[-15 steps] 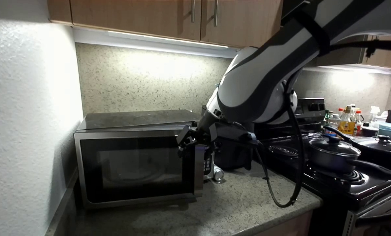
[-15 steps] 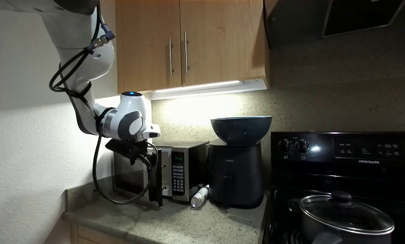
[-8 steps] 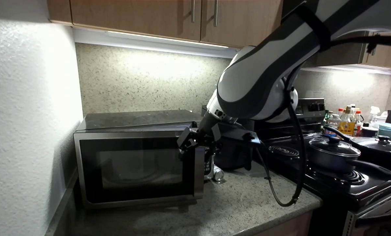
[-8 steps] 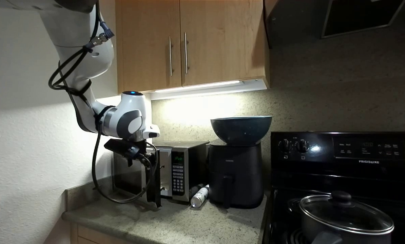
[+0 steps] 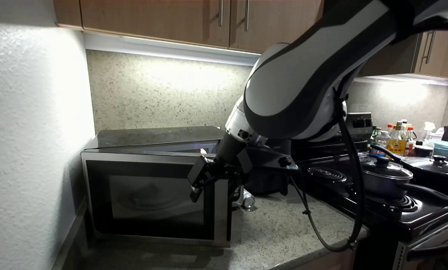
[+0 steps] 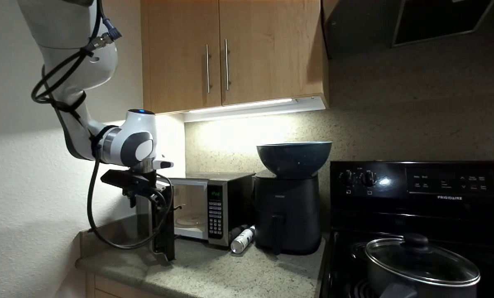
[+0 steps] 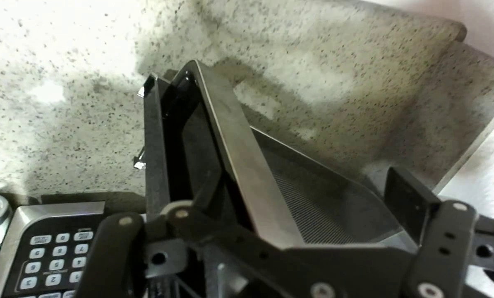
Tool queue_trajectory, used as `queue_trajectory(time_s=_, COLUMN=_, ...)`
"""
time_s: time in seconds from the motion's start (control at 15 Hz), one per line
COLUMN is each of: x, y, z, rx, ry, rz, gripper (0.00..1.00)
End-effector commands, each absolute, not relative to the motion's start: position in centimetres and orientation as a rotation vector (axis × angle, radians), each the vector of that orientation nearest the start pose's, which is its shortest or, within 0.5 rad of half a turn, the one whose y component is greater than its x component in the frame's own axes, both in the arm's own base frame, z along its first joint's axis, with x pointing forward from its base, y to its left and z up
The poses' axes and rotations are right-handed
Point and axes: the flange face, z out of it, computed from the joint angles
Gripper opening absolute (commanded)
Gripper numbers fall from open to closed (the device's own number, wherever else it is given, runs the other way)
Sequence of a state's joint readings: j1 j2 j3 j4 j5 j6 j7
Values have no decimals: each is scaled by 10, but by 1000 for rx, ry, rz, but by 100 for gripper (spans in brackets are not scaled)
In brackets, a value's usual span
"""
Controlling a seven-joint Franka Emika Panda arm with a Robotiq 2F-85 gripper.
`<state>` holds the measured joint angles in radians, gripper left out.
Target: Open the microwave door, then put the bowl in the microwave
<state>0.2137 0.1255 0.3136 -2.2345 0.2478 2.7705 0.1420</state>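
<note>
The microwave (image 5: 160, 135) stands on the counter with its microwave door (image 5: 156, 202) partly open. In an exterior view the door shows edge-on (image 6: 169, 240), with the lit interior beside it. My gripper (image 5: 214, 187) is open around the door's free edge. In the wrist view the gripper (image 7: 300, 194) has one finger on the door's inner side and the other finger's pad (image 7: 408, 203) in front of the window, apart from it. The inner finger is partly hidden and seems against the door. The dark teal bowl (image 6: 294, 159) sits on a black appliance, out of my grasp.
The black appliance (image 6: 288, 215) stands right of the microwave, with a white can (image 6: 243, 240) lying between them. The stove holds a lidded pot (image 6: 420, 265). A white wall (image 5: 32, 112) is close at the door's hinge side. Cabinets (image 5: 160, 18) hang above.
The door has swung further out from the microwave, showing more of the interior. My gripper and arm have moved outward with it. The bowl has not moved.
</note>
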Motion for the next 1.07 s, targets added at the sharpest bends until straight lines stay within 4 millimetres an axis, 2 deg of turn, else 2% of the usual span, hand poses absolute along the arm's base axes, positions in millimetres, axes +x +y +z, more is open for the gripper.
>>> queue_trajectory(time_s=0.0, x=469, y=317, z=376, rx=-2750, ry=-368, rz=-469, gripper=100)
queue_trajectory(time_s=0.6, x=396, y=374, z=387, rx=-2686, ry=-497, rz=-426, gripper=100)
queue_trajectory(time_s=0.8, x=391, y=380, z=392, rx=-2647, ry=-450, rz=-479, gripper=100)
queue_trajectory(time_s=0.87, x=394, y=382, z=378, rx=-2692, ry=-471, rz=-395, gripper=100)
queue_trajectory(time_s=1.0, x=393, y=382, z=378, rx=-2686, ry=-461, rz=-407, gripper=100)
